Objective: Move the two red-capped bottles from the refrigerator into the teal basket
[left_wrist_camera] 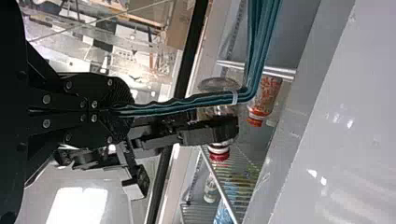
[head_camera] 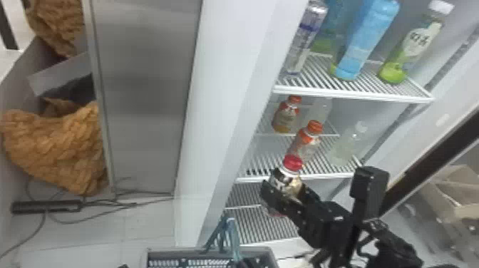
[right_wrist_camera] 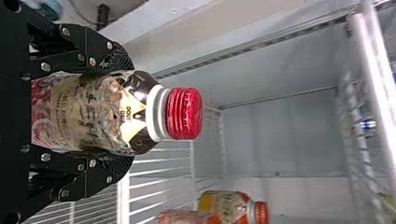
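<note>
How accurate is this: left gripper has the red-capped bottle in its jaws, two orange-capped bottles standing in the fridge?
Wrong arm. The right gripper has the red-capped bottle in its jaws; the right wrist view shows it. The rest is right: two orange-capped bottles stand in the fridge.

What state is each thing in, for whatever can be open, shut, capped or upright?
Refrigerator: open
Red-capped bottle: capped, held off the shelves
Right jaws: shut on that bottle
Left jaws: shut on the teal handles
Front orange-capped bottle: capped, upright
Rear orange-capped bottle: capped, upright
White-capped bottle: capped, upright
</note>
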You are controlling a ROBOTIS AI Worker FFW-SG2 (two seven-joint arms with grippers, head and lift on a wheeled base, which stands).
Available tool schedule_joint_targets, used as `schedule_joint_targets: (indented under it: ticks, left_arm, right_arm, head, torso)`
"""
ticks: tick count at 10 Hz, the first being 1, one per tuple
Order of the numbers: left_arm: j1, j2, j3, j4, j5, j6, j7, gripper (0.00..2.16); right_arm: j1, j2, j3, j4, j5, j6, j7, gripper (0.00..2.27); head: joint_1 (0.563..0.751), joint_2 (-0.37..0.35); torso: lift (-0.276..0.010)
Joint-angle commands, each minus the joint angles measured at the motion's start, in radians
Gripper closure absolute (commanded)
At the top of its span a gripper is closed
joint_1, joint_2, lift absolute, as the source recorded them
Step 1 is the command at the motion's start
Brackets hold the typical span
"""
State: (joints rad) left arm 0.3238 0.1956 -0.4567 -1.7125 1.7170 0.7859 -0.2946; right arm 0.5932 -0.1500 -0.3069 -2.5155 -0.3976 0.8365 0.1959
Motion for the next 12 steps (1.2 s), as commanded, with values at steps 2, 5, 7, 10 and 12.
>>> schedule_joint_targets:
  ticks: [2,5,7,10,12]
  left_arm:
    - [0.0,0.001,0.0,0.001,-0.002,0.002,0.0,1.15]
    - [0.0,0.001,0.0,0.001,-0.008,0.002,0.0,1.15]
    - [0.0,0.002,0.0,0.001,-0.01,-0.001,0.002,1.15]
    - [0.0,0.002,0.0,0.001,-0.012,-0.001,0.002,1.15]
    - [0.0,0.002,0.0,0.001,-0.012,-0.001,0.002,1.15]
  right_arm:
    - [0.028,0.006,-0.028,-0.073,-0.027,0.143,-0.004,0.78]
    - [0.069,0.012,-0.056,-0.146,-0.045,0.3,-0.012,0.78]
    - [0.072,0.018,-0.072,-0.144,-0.047,0.378,-0.016,0.78]
    - [0.072,0.018,-0.072,-0.139,-0.079,0.442,-0.016,0.78]
    - [0.077,0.018,-0.062,-0.141,-0.081,0.452,-0.016,0.78]
  head:
    - [0.695,-0.35]
    - [0.695,-0.35]
    - [0.695,-0.35]
    - [0.695,-0.35]
    - [0.695,-0.35]
  torso:
    - [-0.224]
    - [-0.224]
    - [-0.224]
    - [-0.224]
    - [-0.224]
